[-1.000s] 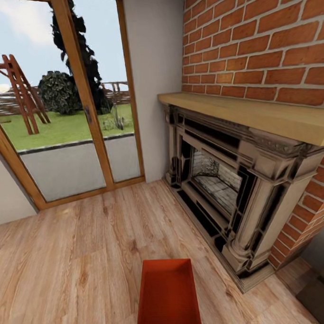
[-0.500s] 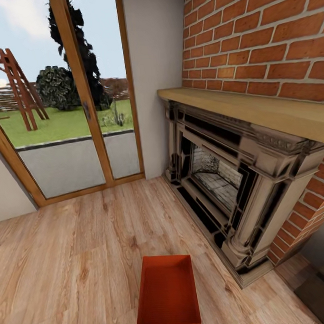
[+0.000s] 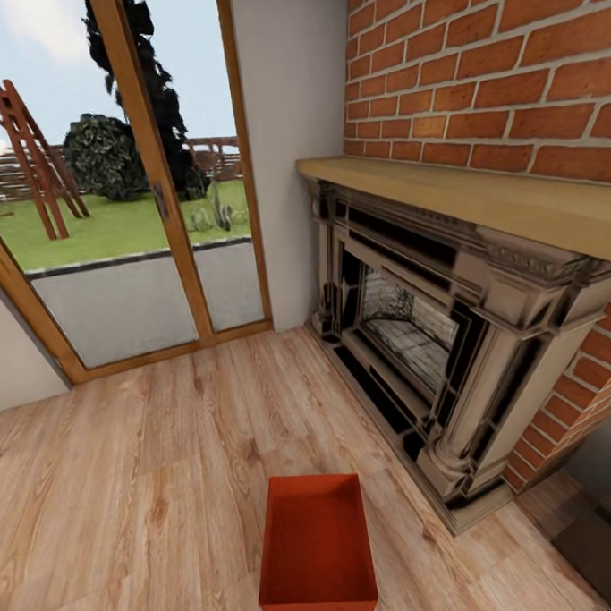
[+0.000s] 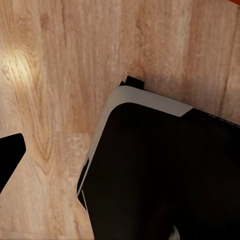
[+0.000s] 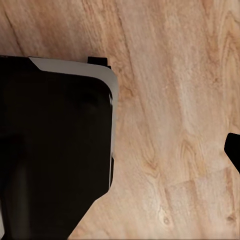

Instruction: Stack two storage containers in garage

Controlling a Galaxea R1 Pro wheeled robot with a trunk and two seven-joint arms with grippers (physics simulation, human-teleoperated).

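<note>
From the head view, one orange-red storage container (image 3: 316,547) sits open and empty on the light wood-plank floor (image 3: 145,493) of the living room, near the fireplace (image 3: 432,335) and well short of the glass doors (image 3: 131,216). Each wrist view looks down on planks and a dark robot body (image 4: 160,175); whether either hand is open or closed cannot be told.

The fireplace's mantel is cut off by the right edge of the head view, so a bit of its near end cannot be seen. A dark thing (image 3: 604,541) beside the fireplace, in the lower right corner, is cut off and cannot be identified. In both wrist views a black body with a grey rim (image 4: 165,175) (image 5: 55,145) hides much of the wood floor (image 4: 60,75) (image 5: 175,100).
</note>
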